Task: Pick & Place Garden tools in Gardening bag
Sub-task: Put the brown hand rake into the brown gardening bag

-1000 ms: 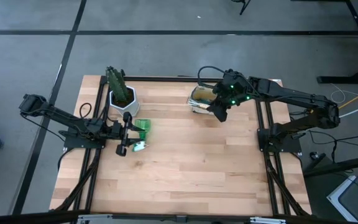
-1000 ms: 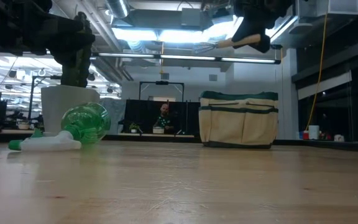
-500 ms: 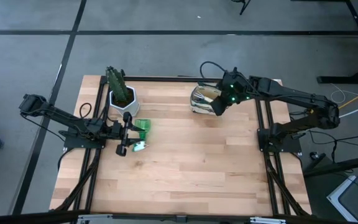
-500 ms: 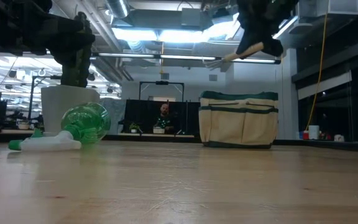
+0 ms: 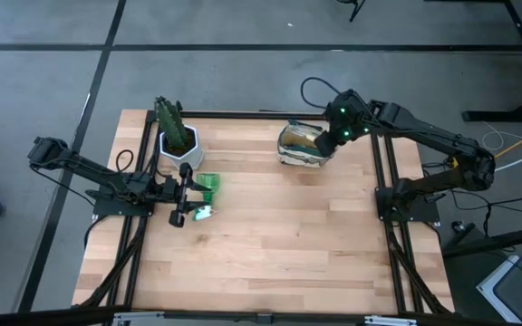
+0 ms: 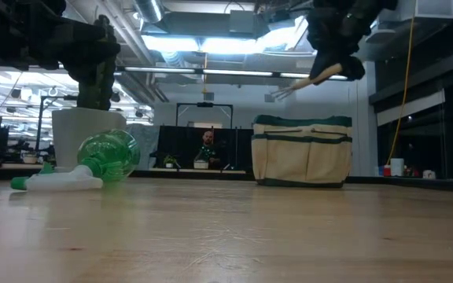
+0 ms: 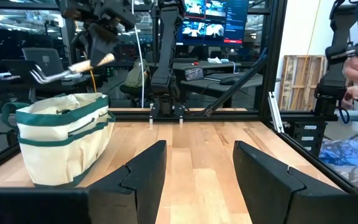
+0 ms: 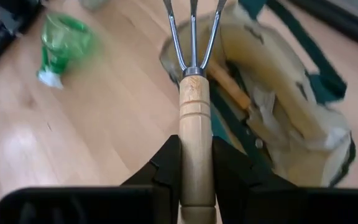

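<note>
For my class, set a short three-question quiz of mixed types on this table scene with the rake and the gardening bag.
1. True or false: the right tool grips the rake by its wooden handle.
2. Which is the rake above? A. cactus pot B. gardening bag C. green-and-white item
3. Fill in: the left tool is ____.

Key: 1 true; 2 B; 3 open.
</note>
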Tool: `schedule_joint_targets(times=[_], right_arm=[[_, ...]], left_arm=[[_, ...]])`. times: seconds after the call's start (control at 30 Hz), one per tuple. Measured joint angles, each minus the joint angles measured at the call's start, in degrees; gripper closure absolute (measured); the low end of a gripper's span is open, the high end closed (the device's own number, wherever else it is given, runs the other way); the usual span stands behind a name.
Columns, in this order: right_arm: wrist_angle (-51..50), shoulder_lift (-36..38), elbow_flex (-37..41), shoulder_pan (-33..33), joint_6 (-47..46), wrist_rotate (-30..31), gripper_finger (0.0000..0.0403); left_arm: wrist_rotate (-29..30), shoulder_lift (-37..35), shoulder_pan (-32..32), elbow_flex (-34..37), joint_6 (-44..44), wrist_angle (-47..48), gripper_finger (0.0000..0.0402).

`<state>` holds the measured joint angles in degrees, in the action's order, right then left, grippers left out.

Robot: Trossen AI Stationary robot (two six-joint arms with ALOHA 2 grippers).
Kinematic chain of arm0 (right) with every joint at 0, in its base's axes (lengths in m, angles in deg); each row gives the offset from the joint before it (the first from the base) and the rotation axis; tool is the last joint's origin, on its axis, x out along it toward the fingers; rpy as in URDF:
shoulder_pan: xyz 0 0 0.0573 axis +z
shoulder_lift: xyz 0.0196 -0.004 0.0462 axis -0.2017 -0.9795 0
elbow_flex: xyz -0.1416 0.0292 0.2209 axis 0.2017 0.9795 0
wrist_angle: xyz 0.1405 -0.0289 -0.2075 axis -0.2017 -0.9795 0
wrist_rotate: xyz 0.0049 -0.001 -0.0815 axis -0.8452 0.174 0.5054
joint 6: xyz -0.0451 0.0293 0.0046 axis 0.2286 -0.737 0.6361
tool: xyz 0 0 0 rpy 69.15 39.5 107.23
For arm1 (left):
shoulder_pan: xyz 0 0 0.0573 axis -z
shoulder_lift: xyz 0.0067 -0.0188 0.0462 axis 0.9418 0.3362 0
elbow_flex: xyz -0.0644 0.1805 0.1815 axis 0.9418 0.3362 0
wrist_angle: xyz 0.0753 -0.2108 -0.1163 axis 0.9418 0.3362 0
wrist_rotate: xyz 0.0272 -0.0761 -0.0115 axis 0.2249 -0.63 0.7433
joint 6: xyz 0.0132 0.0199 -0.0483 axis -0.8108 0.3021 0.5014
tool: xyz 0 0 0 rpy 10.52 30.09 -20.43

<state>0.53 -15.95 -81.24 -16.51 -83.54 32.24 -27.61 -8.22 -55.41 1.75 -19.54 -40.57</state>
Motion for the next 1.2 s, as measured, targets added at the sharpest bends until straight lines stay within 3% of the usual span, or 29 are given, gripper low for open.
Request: schedule_joint_targets(times=[0.5,1.2], right_arm=[[-4.3,-2.5,0.0,-1.5,1.9,5.2,0.0336],[-5.0,-6.8,0.0,-3.3,1.7,5.1,0.0336]], left_arm=[[0.0,0.0,0.0,0.0,0.0,0.0,0.0219],[0.0,0.0,0.0,0.0,0.0,0.0,0.0219]])
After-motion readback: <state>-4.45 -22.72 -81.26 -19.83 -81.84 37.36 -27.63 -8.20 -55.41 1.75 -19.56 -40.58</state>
